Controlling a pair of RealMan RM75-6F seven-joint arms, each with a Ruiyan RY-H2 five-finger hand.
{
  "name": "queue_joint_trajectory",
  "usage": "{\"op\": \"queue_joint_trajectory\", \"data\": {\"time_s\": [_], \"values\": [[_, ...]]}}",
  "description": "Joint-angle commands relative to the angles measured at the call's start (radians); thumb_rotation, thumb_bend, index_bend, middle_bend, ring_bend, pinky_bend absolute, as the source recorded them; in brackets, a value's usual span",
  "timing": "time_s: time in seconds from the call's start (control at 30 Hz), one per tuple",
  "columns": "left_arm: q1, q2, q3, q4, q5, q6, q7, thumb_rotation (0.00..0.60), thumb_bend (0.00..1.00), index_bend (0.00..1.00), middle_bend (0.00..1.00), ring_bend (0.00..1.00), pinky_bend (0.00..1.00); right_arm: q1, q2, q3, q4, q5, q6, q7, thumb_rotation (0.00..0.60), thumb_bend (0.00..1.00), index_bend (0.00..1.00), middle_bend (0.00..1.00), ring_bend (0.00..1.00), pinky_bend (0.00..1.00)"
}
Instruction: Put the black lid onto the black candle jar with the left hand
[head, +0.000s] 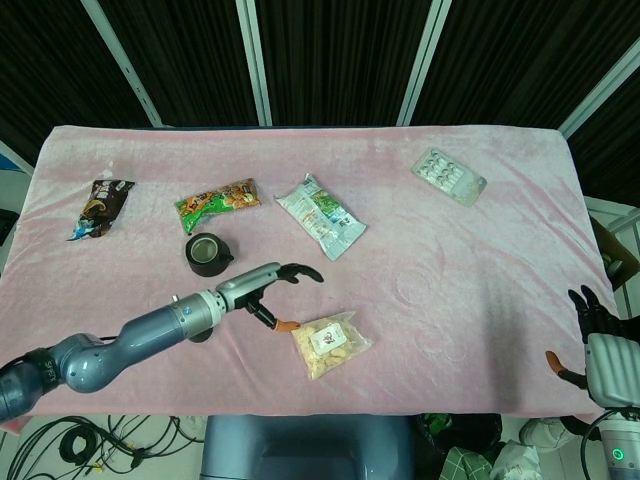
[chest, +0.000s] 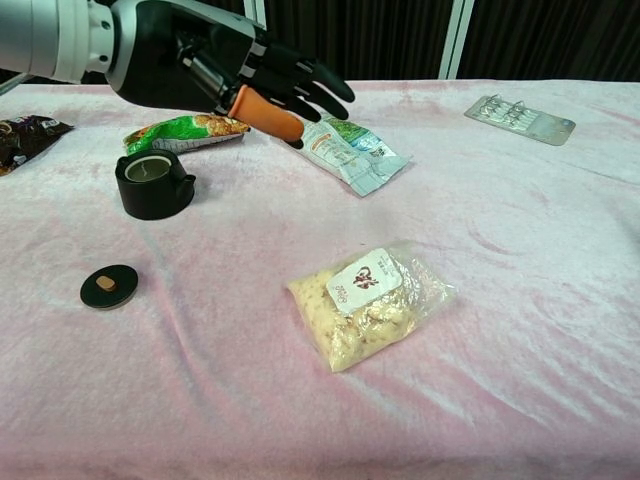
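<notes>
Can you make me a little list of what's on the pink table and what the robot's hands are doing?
candle jar: black candle jar, open, upright
lid: black lid, flat on the cloth, nearer the chest camera than the jar, apart from it
left hand: left hand above the table, fingers spread, holding nothing
right hand: right hand off the table's right edge
snacks: clear snack bag, green packet

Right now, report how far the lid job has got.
Done: nothing. The black lid lies on the cloth, apart from the open black candle jar. In hand: nothing; the left hand hovers empty, fingers spread. Left: grasp the lid and set it on the jar.
</notes>
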Motion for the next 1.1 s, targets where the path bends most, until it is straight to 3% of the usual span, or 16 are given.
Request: {"op": "queue_joint_trajectory", "data": {"time_s": [0.03,0.2,0.3,0.47,0.67,1.1], "values": [[0.031,0.116,0.195,-0.047,0.144,0.228,0.272,0.600,0.25,0.20,0.12,0.00,0.13,-0.001,-0.001,0.001,0.000,0.002,0.001,-0.001,0.600,0.18,0.00,0.02,0.14,0.19],[0.055,0.168,0.367,-0.111,0.078,0.444,0.527,0.600,0.25,0.24,0.12,0.00,0.13,-0.001,-0.005,0.000,-0.002,0.002,0.003,-0.013,0.600,0.18,0.00,0.02,0.14,0.19],[0.080,0.157,0.436,-0.135,0.074,0.573,0.634,0.600,0.26,0.26,0.12,0.00,0.12,-0.002,-0.008,0.001,-0.002,0.004,0.005,-0.017,0.600,0.18,0.00,0.02,0.14,0.19],[0.115,0.143,0.511,-0.127,0.114,0.663,0.715,0.600,0.26,0.29,0.12,0.00,0.11,-0.002,-0.008,0.002,-0.002,0.007,0.005,-0.017,0.600,0.18,0.00,0.02,0.14,0.19],[0.141,0.114,0.560,-0.078,0.130,0.715,0.739,0.600,0.27,0.32,0.12,0.00,0.09,0.000,-0.006,0.002,-0.001,0.009,0.000,-0.013,0.600,0.18,0.00,0.02,0.14,0.19],[0.107,-0.006,0.581,0.064,0.122,0.678,0.693,0.600,0.31,0.37,0.12,0.00,0.06,0.000,-0.002,0.005,-0.002,0.013,0.000,-0.009,0.600,0.18,0.00,0.03,0.14,0.19]]}}
